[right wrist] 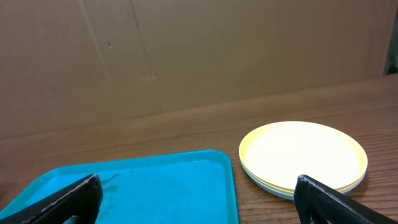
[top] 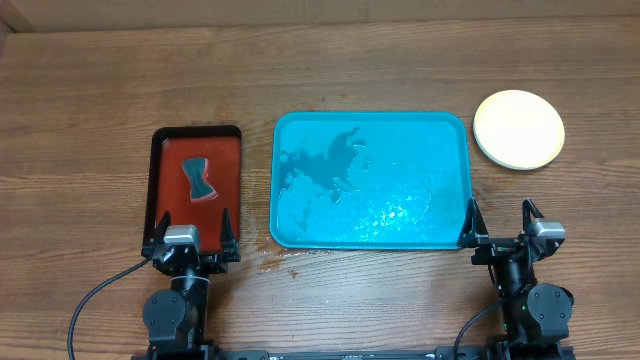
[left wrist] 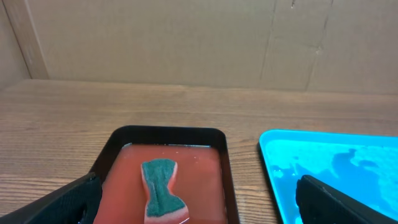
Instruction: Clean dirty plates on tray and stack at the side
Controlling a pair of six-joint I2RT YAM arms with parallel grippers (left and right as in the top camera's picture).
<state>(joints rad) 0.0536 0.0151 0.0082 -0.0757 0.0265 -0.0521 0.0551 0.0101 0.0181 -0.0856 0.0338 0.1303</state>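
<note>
Stacked toward the far right corner of the table [top: 100, 80], just past the tray's right edge and apart from it: the plates [top: 519, 130]. Pale yellow on top, with a lighter rim peeking out beneath in the right wrist view [right wrist: 303, 154]. Neatly concentric, so probably set there as the finished pile, off the wet surface. No red smears to be seen on the top face.

Mid-table, a little right of centre: the tray [top: 372, 118], bare of plates and carrying only a film and puddles of water. Some wet on the wood by its near left corner too. Judging from this, washing and stacking done, with little or nothing left of the task.

Toward the near left of the table: a smaller red tray [top: 156, 180] with a black rim. Lying in it, a green-topped sponge [top: 199, 178], waisted like a bow tie. Parked there presumably to keep its wet off the wood.

Along the near edge, the two arms, tucked low. Left gripper [top: 193, 226] spread wide and empty, over the near end of the red tray, short of the sponge. Right gripper [top: 500, 222] likewise spread wide with nothing held, by the tray's near right corner, well short of the plates. Reads as a rest pose, touching none of the task's things.
</note>
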